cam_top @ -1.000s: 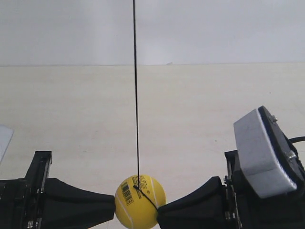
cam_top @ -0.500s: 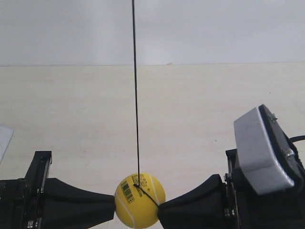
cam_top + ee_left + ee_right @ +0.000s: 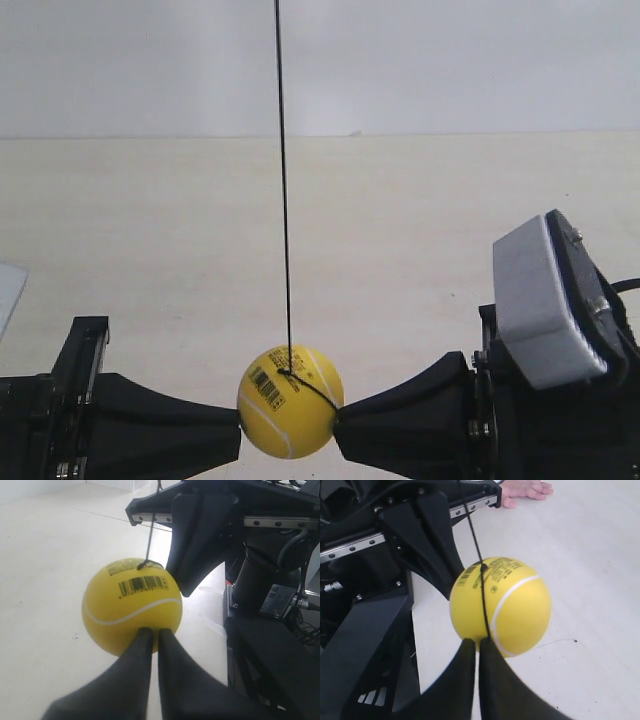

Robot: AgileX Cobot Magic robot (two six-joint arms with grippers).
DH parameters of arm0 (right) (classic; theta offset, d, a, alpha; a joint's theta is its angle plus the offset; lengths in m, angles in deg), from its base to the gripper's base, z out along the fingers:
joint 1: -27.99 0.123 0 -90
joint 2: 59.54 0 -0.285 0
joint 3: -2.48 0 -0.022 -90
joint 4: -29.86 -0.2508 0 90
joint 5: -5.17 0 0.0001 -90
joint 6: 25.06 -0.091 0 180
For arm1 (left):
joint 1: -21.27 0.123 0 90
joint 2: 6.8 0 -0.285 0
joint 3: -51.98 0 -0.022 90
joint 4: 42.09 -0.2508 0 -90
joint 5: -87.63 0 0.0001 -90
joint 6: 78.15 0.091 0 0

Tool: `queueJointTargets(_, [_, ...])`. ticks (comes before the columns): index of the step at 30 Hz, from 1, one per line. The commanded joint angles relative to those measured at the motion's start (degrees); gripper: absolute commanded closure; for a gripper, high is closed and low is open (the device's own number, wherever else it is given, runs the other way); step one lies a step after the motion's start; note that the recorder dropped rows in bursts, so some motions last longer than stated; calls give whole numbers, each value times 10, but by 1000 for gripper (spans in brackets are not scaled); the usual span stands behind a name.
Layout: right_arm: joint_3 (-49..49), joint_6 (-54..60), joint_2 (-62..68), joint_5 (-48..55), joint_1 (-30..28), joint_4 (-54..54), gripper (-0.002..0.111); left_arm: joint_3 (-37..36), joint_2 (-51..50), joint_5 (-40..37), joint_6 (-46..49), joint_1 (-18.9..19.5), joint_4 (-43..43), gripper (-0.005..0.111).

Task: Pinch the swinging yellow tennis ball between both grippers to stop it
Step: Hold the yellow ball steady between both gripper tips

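The yellow tennis ball [image 3: 290,415] hangs on a thin black string [image 3: 283,180] low in the exterior view, barcode sticker turned to the view's left. It is pinched between two black wedge grippers. My left gripper [image 3: 238,432] presses its shut tips on the barcode side; the left wrist view shows the ball [image 3: 131,605] against that gripper [image 3: 151,630]. My right gripper [image 3: 338,425] is shut too, its tips touching the opposite side, where the string runs down the ball [image 3: 502,605] to the gripper [image 3: 476,641]. Nothing sits between either gripper's fingers.
A pale tabletop [image 3: 400,220] stretches back to a grey wall. A white camera housing [image 3: 540,310] rides on the right arm. A white object [image 3: 8,290] pokes in at the exterior view's left edge. A person's hand [image 3: 525,492] rests on the table.
The ball has risen slightly and shifted a little to the left between the tips. The right arm's camera housing has risen a bit. Both grippers stay against the ball.
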Motion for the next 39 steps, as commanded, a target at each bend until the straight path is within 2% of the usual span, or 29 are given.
queueJointTargets(1, [-2, 8, 0, -8, 1, -4, 108, 1, 0, 8, -3, -2, 0, 102])
queueJointTargets(25, [-2, 29, 0, -6, 1, -11, 108, 1, 0, 8, -1, -2, 12, 102])
queueJointTargets(28, [-2, 49, 0, -5, 1, -34, 108, 1, 0, 8, 6, -2, 21, 102])
queueJointTargets(33, [-2, 109, 0, -5, 1, -108, 108, 1, 0, 8, 37, -2, 88, 102])
queueJointTargets(39, [-2, 128, 0, -5, 1, -134, 108, 1, 0, 13, 49, -2, 100, 102])
